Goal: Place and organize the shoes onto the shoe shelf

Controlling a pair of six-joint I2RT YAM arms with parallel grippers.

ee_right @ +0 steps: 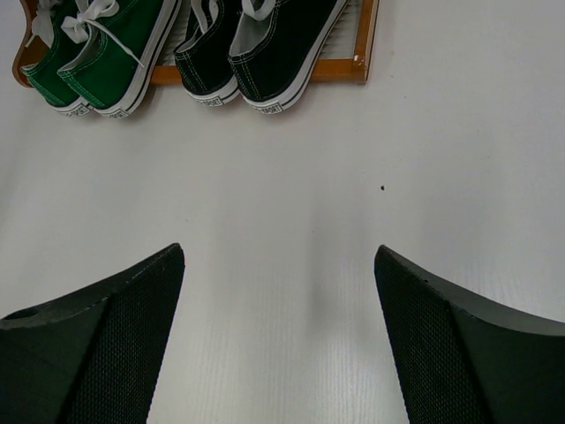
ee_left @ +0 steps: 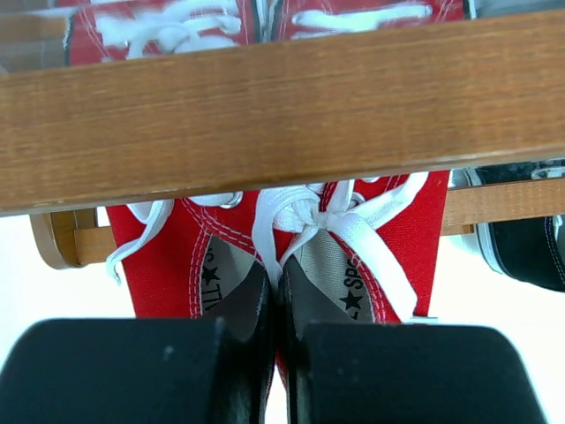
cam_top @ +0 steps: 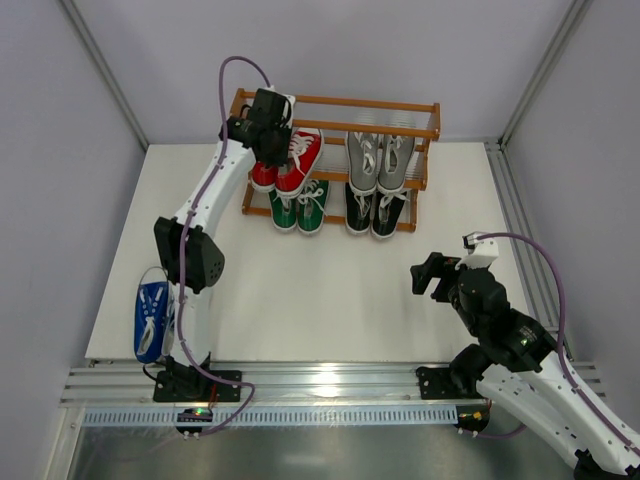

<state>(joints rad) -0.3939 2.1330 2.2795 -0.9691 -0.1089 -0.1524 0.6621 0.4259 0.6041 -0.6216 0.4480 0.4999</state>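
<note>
1. Black fingers [ee_left: 115, 371] of the left gripper [ee_left: 275, 296] fill the foreground of the left wrist view. They are pressed together and appear to pinch the adjoining inner collars of the red sneakers [ee_left: 371, 230], one finger in each heel opening.
2. From above, the red pair sits on the left of the middle tier of the shoe shelf [cam_top: 400, 105]. A wooden rail crosses the wrist view over the laces, so I cannot tell whether both soles rest fully on the slats.
3. Grey sneakers [cam_top: 380, 160] sit beside the red pair on the same tier. On the tier below, green sneakers [cam_top: 298, 208] are on the left and black sneakers [cam_top: 377, 212] on the right.
4. Blue sneakers [cam_top: 152, 320] lie on the table [cam_top: 330, 300] next to the left arm's base, well apart from the shelf.
5. Spread wide and holding nothing, the right gripper [ee_right: 279, 252] hangs over the table in front of the shelf's right side.
6. Judged from this, four of the five pairs are up. What is left is to let go of the red pair and bring the blue pair, probably to the top tier.
</note>
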